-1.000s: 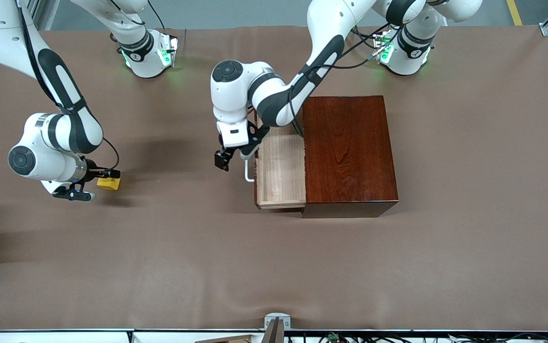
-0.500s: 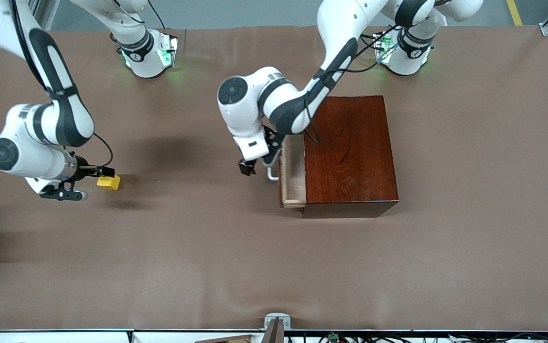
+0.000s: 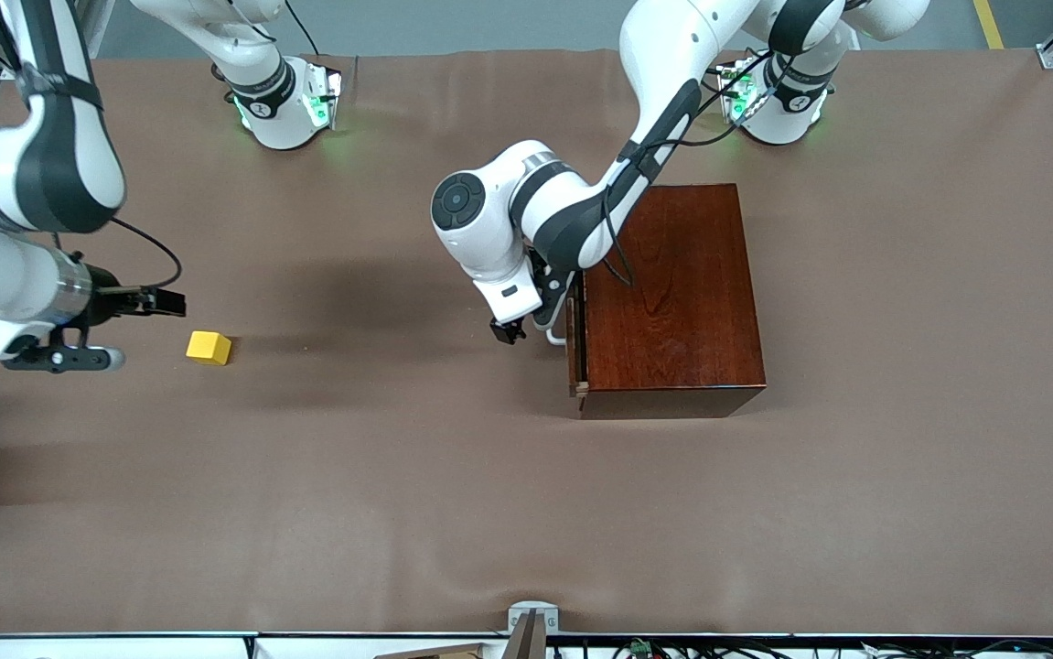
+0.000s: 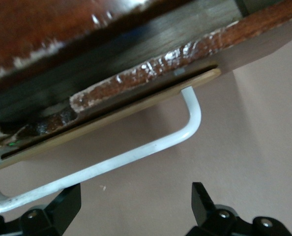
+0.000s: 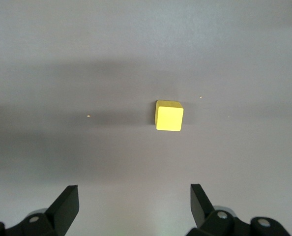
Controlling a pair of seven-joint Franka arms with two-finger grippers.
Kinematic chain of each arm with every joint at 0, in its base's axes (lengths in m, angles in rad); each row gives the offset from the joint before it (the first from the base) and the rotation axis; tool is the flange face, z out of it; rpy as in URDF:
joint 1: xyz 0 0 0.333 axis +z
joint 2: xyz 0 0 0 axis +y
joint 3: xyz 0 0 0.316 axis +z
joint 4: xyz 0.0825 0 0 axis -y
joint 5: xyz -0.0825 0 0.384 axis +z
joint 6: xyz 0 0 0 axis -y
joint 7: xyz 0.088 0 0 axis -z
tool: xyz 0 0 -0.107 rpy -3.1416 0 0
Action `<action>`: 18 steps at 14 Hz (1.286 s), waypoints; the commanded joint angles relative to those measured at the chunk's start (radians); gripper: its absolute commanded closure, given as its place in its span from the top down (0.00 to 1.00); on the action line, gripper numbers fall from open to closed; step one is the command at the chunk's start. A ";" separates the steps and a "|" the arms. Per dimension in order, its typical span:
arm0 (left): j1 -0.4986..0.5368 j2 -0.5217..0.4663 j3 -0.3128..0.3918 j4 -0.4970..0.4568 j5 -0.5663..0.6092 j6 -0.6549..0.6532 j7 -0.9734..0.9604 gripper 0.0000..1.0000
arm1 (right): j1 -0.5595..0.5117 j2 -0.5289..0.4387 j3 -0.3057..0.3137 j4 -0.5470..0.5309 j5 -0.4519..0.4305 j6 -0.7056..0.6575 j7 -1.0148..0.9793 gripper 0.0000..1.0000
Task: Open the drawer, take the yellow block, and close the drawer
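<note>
The drawer (image 3: 574,340) of the dark reddish-brown wooden box (image 3: 672,293) stands out only by a narrow strip; its inside is hidden. My left gripper (image 3: 512,329) is open in front of the drawer, right at the white handle (image 3: 555,337). In the left wrist view the handle (image 4: 151,147) runs just past the open fingertips (image 4: 67,196) of the gripper (image 4: 136,206). The yellow block (image 3: 209,348) lies on the table toward the right arm's end. My right gripper (image 3: 137,329) is open and empty, raised beside the block. The right wrist view shows the block (image 5: 169,116) apart from the gripper (image 5: 134,206).
The brown table cover (image 3: 398,476) is bare around the block and in front of the drawer. Both arm bases stand at the table's edge farthest from the front camera. A small metal fitting (image 3: 531,618) sits at the edge nearest to it.
The drawer slid from wide open to almost shut, with my left gripper following its handle. My right gripper let go of the yellow block, left it on the table and drew up and away.
</note>
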 commanded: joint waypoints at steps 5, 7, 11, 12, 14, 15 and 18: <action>0.011 -0.027 0.013 -0.028 0.023 -0.112 0.021 1.00 | 0.051 0.014 -0.011 0.326 -0.002 -0.268 0.007 1.00; 0.011 -0.086 0.022 -0.012 0.026 -0.101 0.050 1.00 | 0.062 0.010 -0.003 0.341 0.006 -0.270 0.009 1.00; 0.095 -0.364 0.058 -0.043 0.015 -0.133 0.319 1.00 | 0.084 -0.108 -0.014 0.309 0.024 -0.285 0.001 1.00; 0.132 -0.407 0.055 -0.043 0.010 -0.168 0.385 1.00 | 0.084 -0.134 -0.017 0.288 0.038 -0.280 0.001 1.00; 0.209 -0.473 0.056 -0.043 -0.002 -0.220 0.584 1.00 | 0.085 -0.179 -0.017 0.243 0.043 -0.258 -0.002 1.00; 0.256 -0.502 0.055 -0.043 -0.005 -0.239 0.698 1.00 | 0.084 -0.209 -0.017 0.201 0.043 -0.230 -0.002 1.00; 0.394 -0.588 0.033 -0.063 -0.033 -0.314 0.998 1.00 | 0.090 -0.291 -0.018 0.078 0.043 -0.139 -0.002 1.00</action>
